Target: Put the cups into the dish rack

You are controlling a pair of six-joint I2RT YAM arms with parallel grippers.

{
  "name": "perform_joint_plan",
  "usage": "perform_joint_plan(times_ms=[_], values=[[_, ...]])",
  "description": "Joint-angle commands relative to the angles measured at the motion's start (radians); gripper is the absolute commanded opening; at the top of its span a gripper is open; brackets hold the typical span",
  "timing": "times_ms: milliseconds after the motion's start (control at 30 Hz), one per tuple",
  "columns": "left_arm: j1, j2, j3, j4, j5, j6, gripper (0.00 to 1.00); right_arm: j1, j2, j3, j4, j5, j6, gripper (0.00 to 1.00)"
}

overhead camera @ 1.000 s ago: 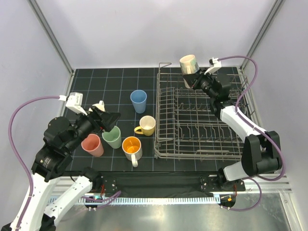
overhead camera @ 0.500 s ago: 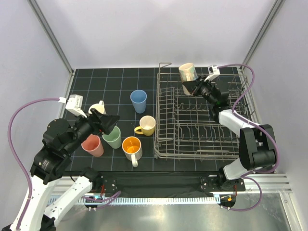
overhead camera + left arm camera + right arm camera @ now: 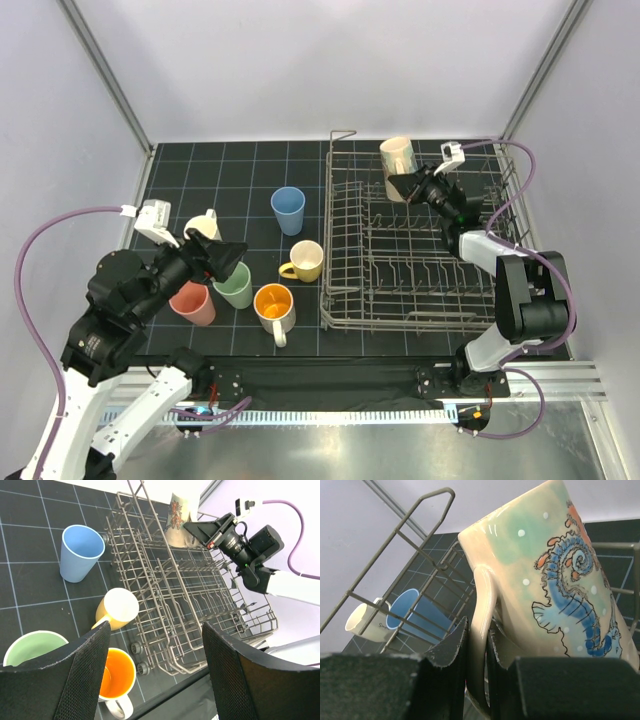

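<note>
Right fingers tight on mug handle

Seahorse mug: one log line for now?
right gripper: shut on seahorse mug handle | mug at dish rack far end | left gripper: open

Plain pale walls close in the far side, left and right, evenly lit. A black mat with a pale grid lies between two grey posts; bare metal runs along the near edge.

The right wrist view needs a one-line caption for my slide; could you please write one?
Right hand pinching the handle of a seahorse-printed mug, with wires of the dish rack behind it.
</note>
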Motion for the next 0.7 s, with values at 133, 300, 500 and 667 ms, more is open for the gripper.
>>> perform_joint_plan(times_ms=[133,300,500,667], values=[[-0.002,0.001,-0.001,0.005,0.000,0.001,0.72,-0.009,-0.028,-0.063,0.213,-0.015,-0.019,0.04],[-0.002,-0.005,-0.009,0.004,-0.006,-0.011,0.72,-0.010,-0.050,-0.080,0.083,0.017,-0.081,0.04],[-0.002,-0.011,-0.012,0.001,-0.025,-0.033,0.72,-0.010,-0.065,-0.046,-0.144,0.033,-0.147,0.19],[-0.002,0.010,0.015,-0.050,-0.122,-0.070,0.70,-0.010,-0.096,-0.009,-0.310,0.083,-0.177,0.43]])
